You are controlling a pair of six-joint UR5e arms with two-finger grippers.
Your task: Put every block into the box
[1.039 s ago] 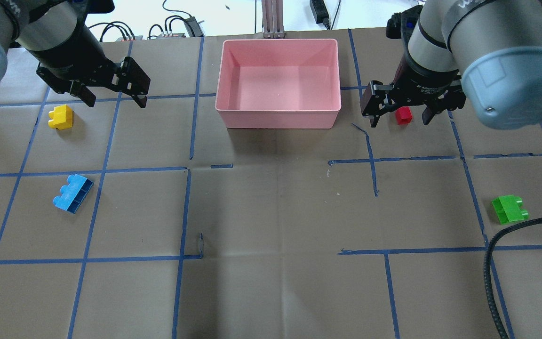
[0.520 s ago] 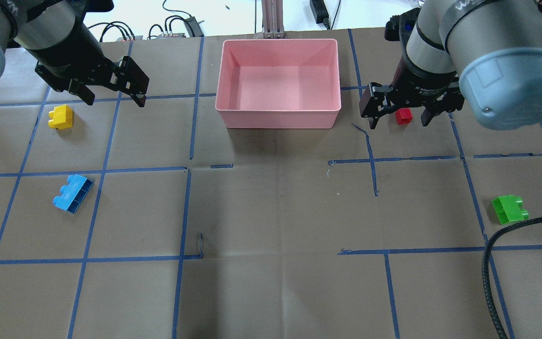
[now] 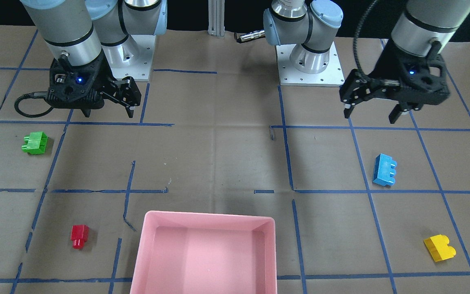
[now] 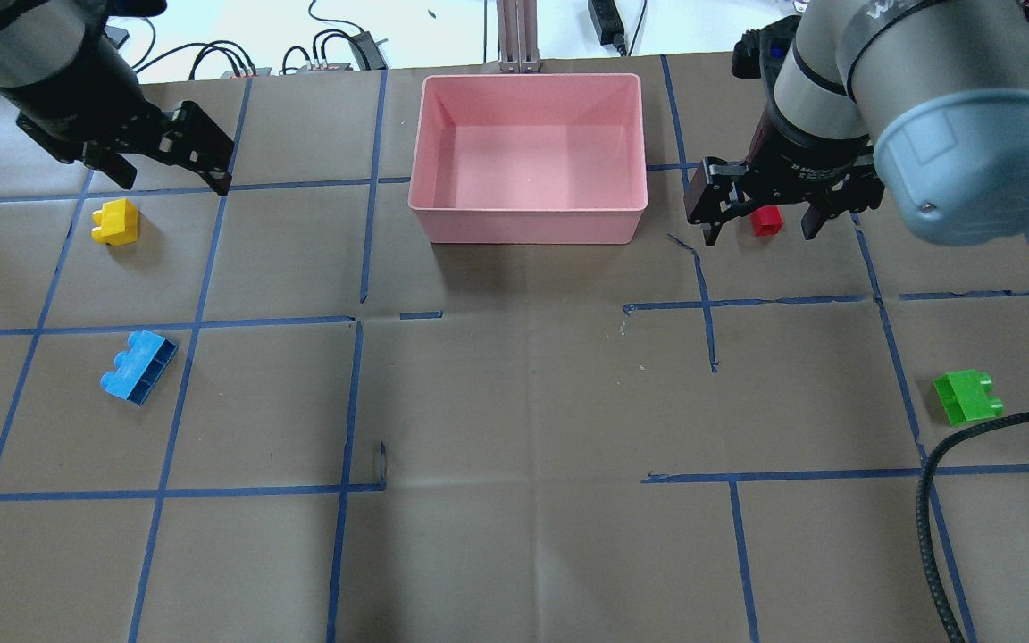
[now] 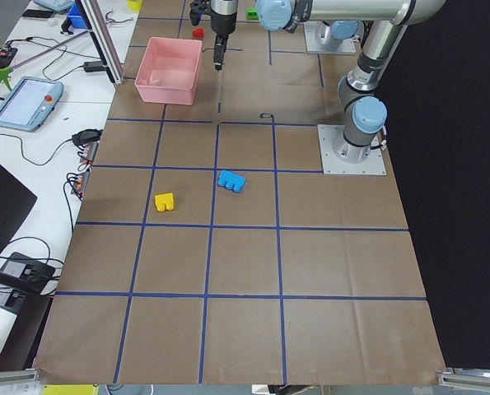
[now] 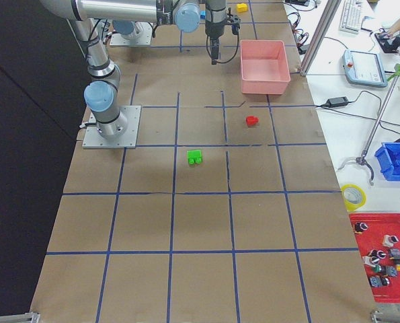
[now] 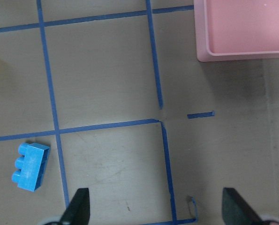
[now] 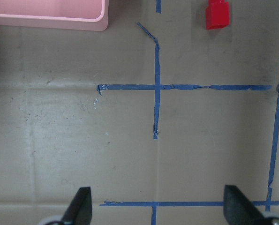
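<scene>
Brown paper (image 4: 523,554) gridded with blue tape covers the table. Nearest the robot lie the green brick (image 4: 967,397), on the right arm's side, and the blue brick (image 4: 138,366), on the left arm's side, well apart from each other. Farther out, the yellow brick (image 4: 115,221) rests beyond the blue one, and the red brick (image 4: 766,220) sits near the box's right-hand wall without touching it. Farthest, at the middle of the far edge, stands the pink box (image 4: 528,225), with nothing inside it.

I judge the task barely begun: no brick is in the box, all four are still on the paper, and all four are left to move. The left gripper (image 3: 370,115) hangs spread wide and grasps nothing. The right gripper (image 8: 159,208) is likewise spread and bare.

From overhead, the right gripper's fingers seem to straddle the red brick. The front-facing view shows otherwise, with the gripper well apart from the brick. The right wrist view agrees: the brick sits at the top of its frame, far ahead of the fingertips, with only paper and tape between them. So I judge this gripper is raised, not yet on the brick. The left wrist view shows the blue brick and a corner of the box, with only a sliver of yellow at its edge.
</scene>
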